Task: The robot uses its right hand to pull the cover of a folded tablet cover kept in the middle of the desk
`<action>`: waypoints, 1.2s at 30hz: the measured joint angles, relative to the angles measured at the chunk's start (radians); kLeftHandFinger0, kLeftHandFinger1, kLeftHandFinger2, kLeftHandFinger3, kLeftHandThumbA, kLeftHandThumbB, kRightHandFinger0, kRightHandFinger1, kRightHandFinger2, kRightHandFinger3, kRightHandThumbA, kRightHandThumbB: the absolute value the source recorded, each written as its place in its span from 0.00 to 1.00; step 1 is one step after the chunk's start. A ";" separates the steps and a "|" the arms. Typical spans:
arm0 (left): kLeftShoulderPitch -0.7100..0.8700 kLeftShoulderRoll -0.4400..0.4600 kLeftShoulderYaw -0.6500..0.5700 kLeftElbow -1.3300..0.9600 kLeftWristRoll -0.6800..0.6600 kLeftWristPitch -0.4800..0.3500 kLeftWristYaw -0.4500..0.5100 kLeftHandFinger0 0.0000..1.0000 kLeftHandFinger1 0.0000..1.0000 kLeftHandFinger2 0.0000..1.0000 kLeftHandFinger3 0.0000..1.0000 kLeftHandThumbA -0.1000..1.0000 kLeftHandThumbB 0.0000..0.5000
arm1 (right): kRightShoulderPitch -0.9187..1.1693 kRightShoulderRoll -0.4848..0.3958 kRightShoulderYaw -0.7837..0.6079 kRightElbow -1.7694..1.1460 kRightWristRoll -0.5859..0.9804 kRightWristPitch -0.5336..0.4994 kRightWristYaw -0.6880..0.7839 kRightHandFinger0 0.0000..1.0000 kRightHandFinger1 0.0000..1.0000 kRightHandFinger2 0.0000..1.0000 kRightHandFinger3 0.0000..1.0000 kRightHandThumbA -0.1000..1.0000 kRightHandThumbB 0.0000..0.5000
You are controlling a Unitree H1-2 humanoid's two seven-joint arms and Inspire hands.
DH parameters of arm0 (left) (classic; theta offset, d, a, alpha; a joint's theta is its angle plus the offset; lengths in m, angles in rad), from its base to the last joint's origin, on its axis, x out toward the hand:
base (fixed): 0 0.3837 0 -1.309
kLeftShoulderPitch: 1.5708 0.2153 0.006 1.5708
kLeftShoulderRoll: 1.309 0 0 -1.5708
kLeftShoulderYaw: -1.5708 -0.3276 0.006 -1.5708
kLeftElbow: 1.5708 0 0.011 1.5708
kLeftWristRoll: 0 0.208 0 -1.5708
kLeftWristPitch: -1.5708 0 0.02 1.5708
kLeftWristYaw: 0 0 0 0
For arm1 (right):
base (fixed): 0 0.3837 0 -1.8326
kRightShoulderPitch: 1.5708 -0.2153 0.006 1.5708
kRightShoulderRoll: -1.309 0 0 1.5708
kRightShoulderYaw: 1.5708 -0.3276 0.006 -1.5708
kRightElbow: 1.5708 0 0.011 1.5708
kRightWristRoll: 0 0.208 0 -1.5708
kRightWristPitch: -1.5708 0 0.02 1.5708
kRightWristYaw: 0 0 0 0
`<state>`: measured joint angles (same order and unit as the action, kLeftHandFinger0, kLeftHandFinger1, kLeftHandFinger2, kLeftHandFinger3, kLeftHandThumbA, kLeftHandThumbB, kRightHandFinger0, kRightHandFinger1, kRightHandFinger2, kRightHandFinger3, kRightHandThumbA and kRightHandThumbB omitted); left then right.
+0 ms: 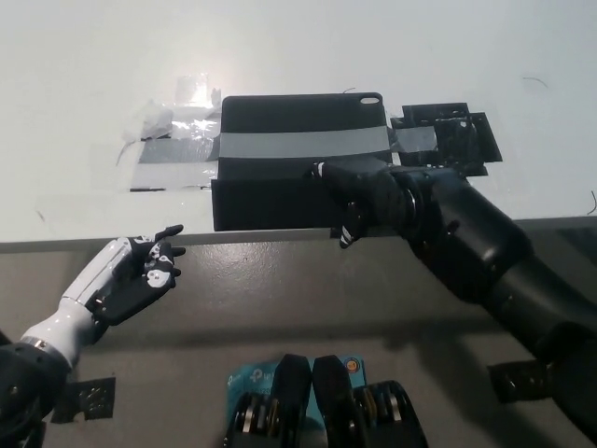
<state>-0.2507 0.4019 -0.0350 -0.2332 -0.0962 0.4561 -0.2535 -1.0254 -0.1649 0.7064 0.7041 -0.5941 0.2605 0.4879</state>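
Your left robot hand (131, 280) rests with fingers spread, holding nothing, below the counter (84, 75) edge; leave it there. The black tablet cover (280, 154) lies mid-counter, taped down by a grey strip. Your right robot hand (359, 201) sits on its near right edge, fingers open; whether they actually grip the flap, you cannot tell. Hook the edge firmly, then pull evenly toward yourself.
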 measured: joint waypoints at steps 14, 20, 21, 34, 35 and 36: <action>-0.006 0.006 0.001 0.000 0.001 0.001 0.000 0.78 0.86 0.97 1.00 1.00 0.11 | 0.176 -0.054 -0.070 -0.329 -0.038 0.055 -0.013 0.72 0.81 0.89 1.00 1.00 0.74; -0.009 0.011 0.001 -0.001 0.001 0.001 0.000 0.79 0.86 0.97 1.00 1.00 0.12 | 0.257 -0.034 -0.120 -0.443 -0.040 0.112 -0.013 0.73 0.82 0.92 1.00 1.00 0.71; -0.009 0.013 0.001 -0.001 0.001 0.001 0.000 0.79 0.86 0.96 1.00 1.00 0.13 | 0.265 -0.028 -0.128 -0.448 -0.040 0.118 -0.014 0.72 0.80 0.91 1.00 1.00 0.72; -0.039 0.022 0.001 -0.001 0.001 0.001 0.000 0.75 0.83 0.93 1.00 1.00 0.13 | 0.374 0.054 -0.271 -0.508 -0.041 0.143 -0.129 0.56 0.57 0.67 0.92 1.00 0.61; -0.041 0.023 0.001 -0.001 0.001 0.001 0.000 0.75 0.83 0.93 1.00 1.00 0.13 | 0.386 0.058 -0.281 -0.518 -0.041 0.142 -0.138 0.62 0.61 0.68 0.92 1.00 0.59; -0.042 0.024 0.002 -0.001 0.001 0.001 0.000 0.75 0.83 0.93 1.00 1.00 0.14 | 0.396 0.061 -0.287 -0.526 -0.040 0.140 -0.144 0.65 0.61 0.68 0.93 1.00 0.56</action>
<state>-0.2927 0.4256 -0.0332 -0.2345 -0.0948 0.4567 -0.2539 -0.6295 -0.1039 0.4195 0.1784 -0.6345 0.4010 0.3439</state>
